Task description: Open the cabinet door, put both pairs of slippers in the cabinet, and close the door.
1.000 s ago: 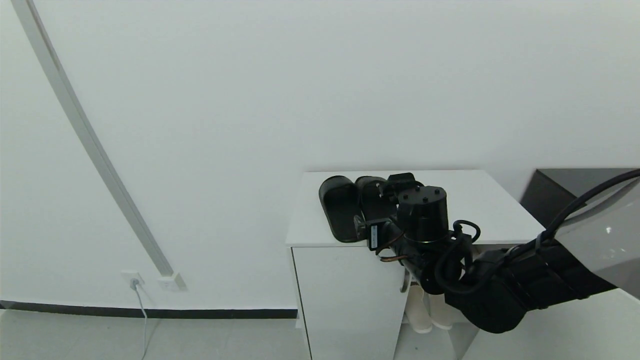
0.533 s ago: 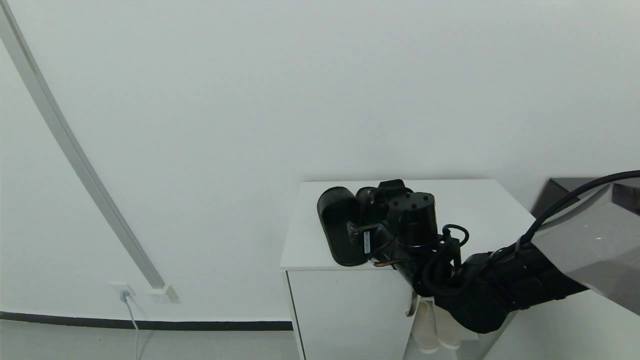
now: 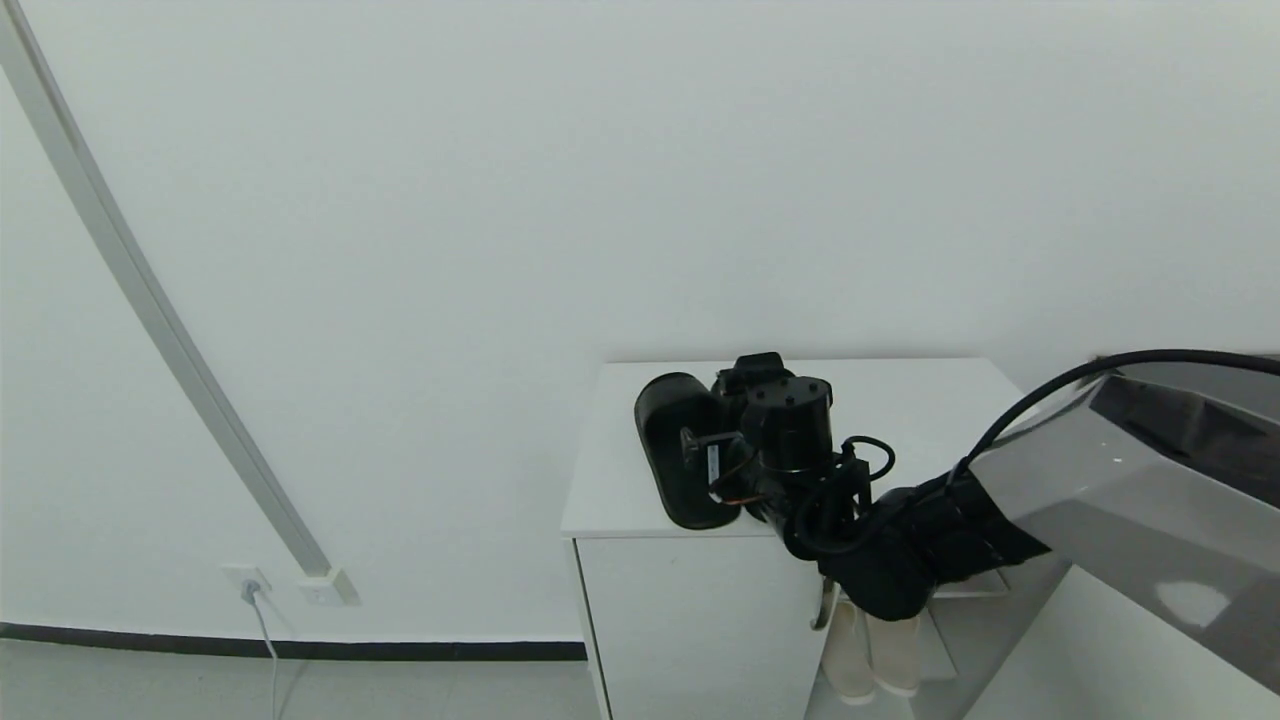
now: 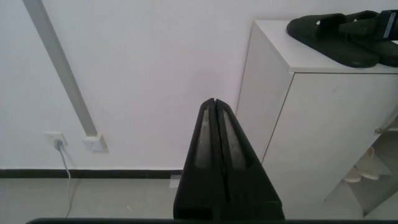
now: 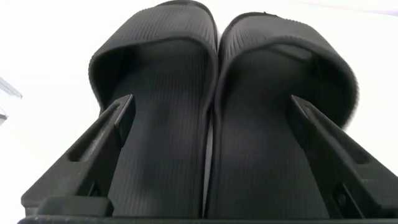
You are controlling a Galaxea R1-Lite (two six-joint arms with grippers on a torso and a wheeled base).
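A pair of black slippers (image 5: 211,74) lies side by side on top of the white cabinet (image 3: 930,400). My right gripper (image 5: 211,99) is open, with one finger on the outer side of each slipper, so the pair sits between its fingers. In the head view the right wrist covers the right slipper and the left black slipper (image 3: 675,450) shows beside it. A pair of white slippers (image 3: 868,650) stands inside the cabinet's open right half. My left gripper (image 4: 214,102) is shut and empty, low and to the left of the cabinet (image 4: 311,124).
The cabinet's left door panel (image 3: 690,620) is shut. A grey conduit (image 3: 150,300) runs diagonally down the wall to sockets (image 3: 262,580) with a cable plugged in. Open floor lies left of the cabinet.
The head view shifted at first. Since then my right arm has moved left and farther over the cabinet top, now covering the right black slipper.
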